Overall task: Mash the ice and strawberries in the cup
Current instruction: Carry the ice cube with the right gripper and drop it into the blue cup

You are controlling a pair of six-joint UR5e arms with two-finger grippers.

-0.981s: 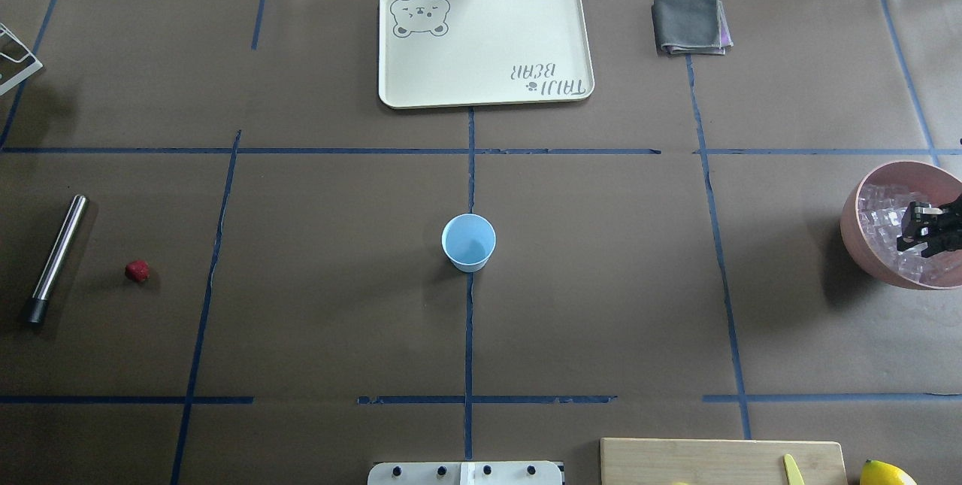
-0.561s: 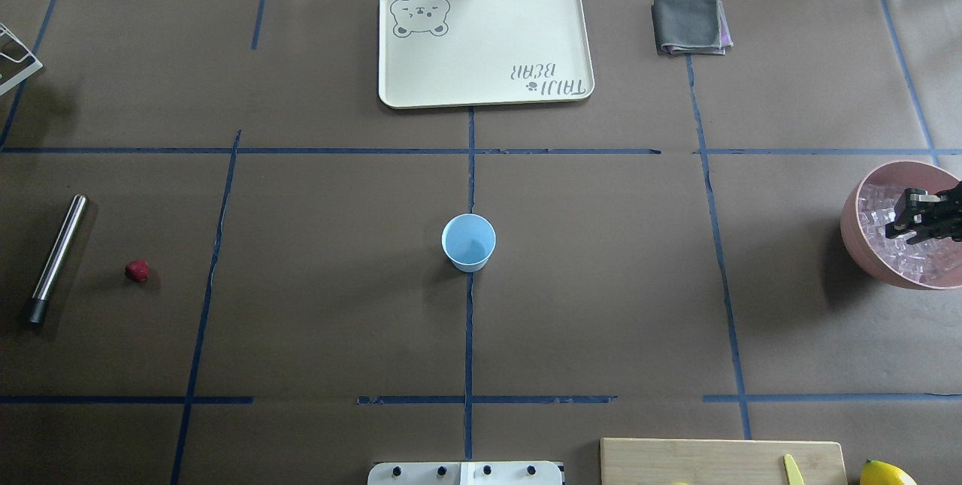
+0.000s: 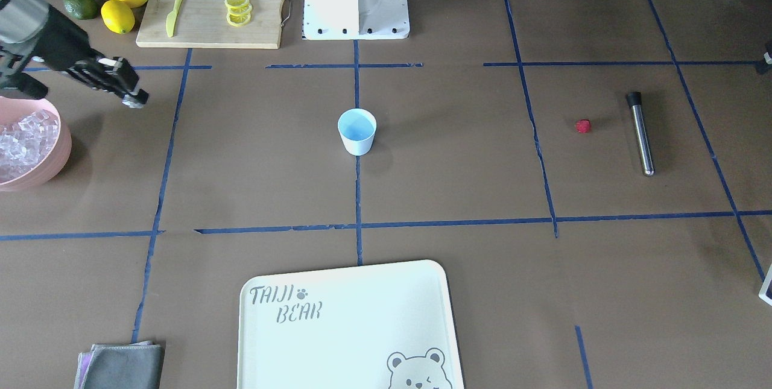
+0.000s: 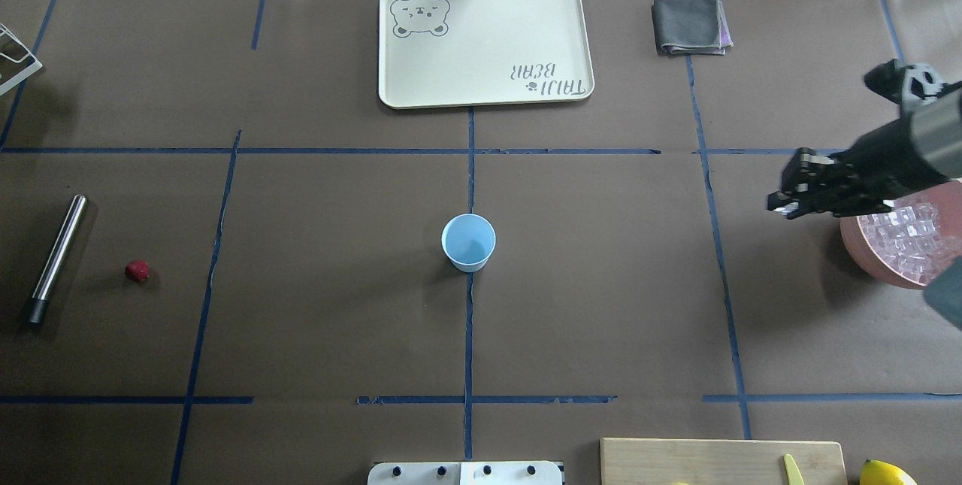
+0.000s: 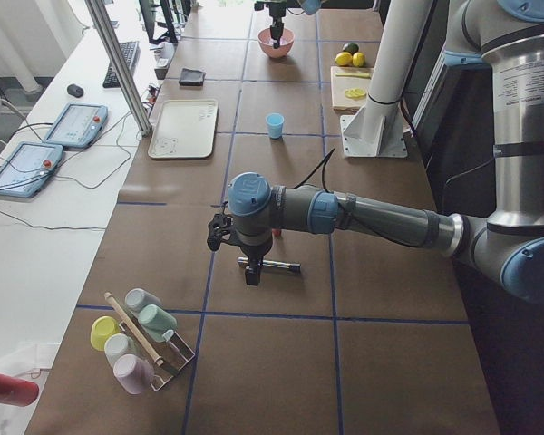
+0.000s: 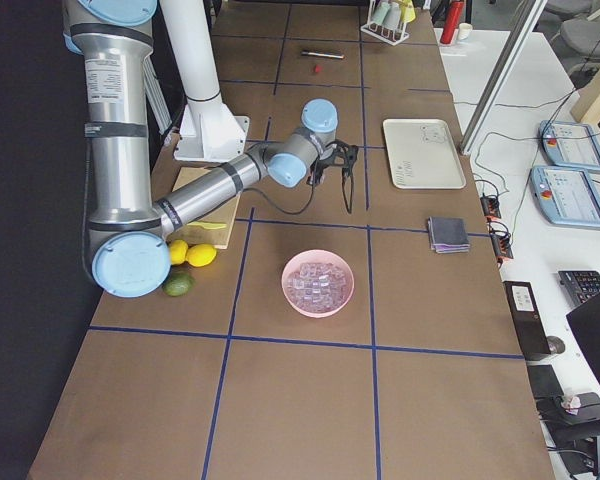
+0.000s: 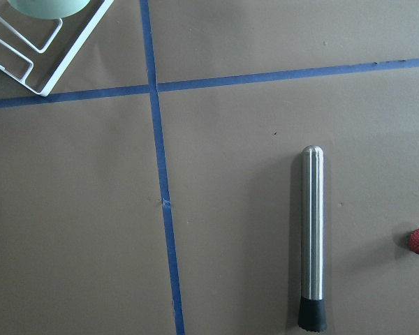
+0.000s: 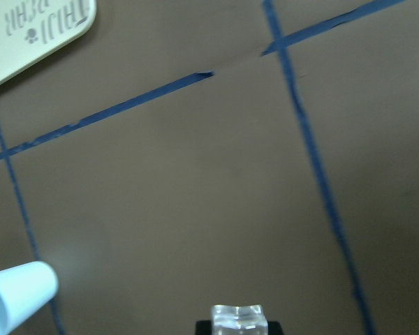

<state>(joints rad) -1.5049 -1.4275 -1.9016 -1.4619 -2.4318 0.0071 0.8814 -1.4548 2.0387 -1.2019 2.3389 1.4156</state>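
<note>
The pale blue cup stands upright at the table's middle; it also shows in the front view and at the right wrist view's lower left. My right gripper hangs in the air just left of the pink bowl of ice cubes, shut on one clear ice cube. The red strawberry lies far left, beside a steel muddler. My left gripper hovers over the muddler; I cannot tell whether it is open or shut.
A cream bear tray and a folded grey cloth lie at the far side. A cutting board with lemon slices and a yellow knife, lemons and a white cup rack sit at the edges.
My right gripper has risen out of the pink bowl and moved left, toward the table's middle, with an ice cube in it. The cup, strawberry and muddler have not moved.
</note>
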